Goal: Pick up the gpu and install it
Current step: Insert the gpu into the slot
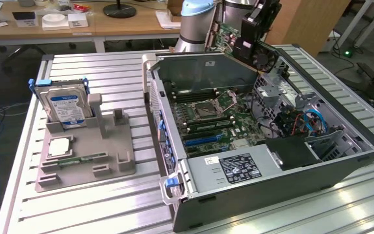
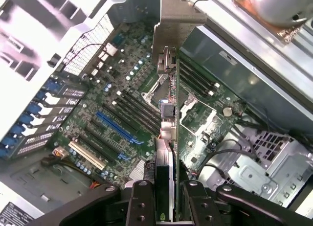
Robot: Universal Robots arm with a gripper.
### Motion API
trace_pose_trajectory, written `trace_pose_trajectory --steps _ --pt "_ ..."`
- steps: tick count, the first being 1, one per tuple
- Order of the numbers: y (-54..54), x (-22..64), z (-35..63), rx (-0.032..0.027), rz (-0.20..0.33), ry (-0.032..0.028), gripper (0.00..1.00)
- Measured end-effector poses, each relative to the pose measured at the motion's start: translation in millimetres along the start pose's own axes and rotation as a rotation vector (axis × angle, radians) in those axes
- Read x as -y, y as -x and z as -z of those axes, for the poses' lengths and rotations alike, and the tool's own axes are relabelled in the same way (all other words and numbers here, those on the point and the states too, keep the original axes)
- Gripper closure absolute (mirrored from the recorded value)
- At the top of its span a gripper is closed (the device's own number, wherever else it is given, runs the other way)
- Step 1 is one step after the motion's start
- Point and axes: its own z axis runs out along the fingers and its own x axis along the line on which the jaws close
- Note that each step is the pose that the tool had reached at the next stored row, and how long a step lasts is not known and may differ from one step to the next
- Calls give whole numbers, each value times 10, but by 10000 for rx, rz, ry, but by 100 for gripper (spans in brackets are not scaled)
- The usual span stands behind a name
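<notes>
Toward the near edge of the slatted metal table [image 1: 76, 209] we see the open computer case [image 1: 343, 161] lying on its side, its power supply [image 1: 239, 168] with a black label closest to us. Just beside the case, toward the exterior view's left, a grey fixture [image 1: 102, 165] lies flat on the table. It carries a memory stick [image 1: 83, 159] and a square processor chip [image 1: 58, 147]. Behind them a hard drive [image 1: 66, 107] with a blue label stands upright in its slot.

Deeper inside the case lies the motherboard [image 1: 206, 117], with blue expansion slots [image 2: 117, 127] and long black memory slots.

Over the far side of the case, near the table's far edge, the robot arm [image 1: 196, 24] reaches down. Our gripper [image 2: 165, 199] is clamped on the gpu [image 1: 239, 44], one finger pressed against each face of the card. The wrist view looks along the card edge-on, with its silvery end bracket [image 2: 171, 20] at the end farthest from the fingers. The gpu hangs in the air above the motherboard, tilted, touching no slot and seated nowhere.

Beyond the table stands a wooden desk [image 1: 109, 27] with small boxes on it.
</notes>
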Motion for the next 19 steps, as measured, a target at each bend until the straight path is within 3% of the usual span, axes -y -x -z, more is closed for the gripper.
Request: trace_pose_trajectory --steps 14,19 --pt "-10 -6 0 -104 1921 23 73" --pt "-2 0 -5 -128 2237 9 73"
